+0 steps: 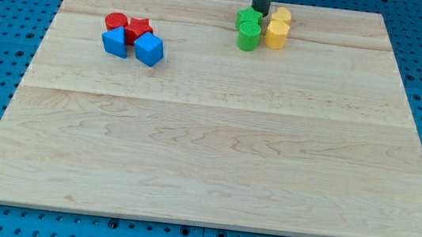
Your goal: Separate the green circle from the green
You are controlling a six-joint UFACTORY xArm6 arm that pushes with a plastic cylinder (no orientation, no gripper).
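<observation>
A green circle block (pixel 248 36) stands near the view's top, right of centre, touching a second green block (pixel 248 17) just above it. Two yellow blocks (pixel 276 34) (pixel 281 16) sit right beside them on the view's right. My tip (pixel 260 12) comes down from the view's top and ends just above and between the upper green block and the upper yellow block, touching or nearly touching them.
A cluster sits at the view's upper left: a red circle (pixel 115 21), a red star (pixel 138 30), a blue triangular block (pixel 114 42) and a blue block (pixel 149 49). The wooden board (pixel 215 151) lies on a blue pegboard.
</observation>
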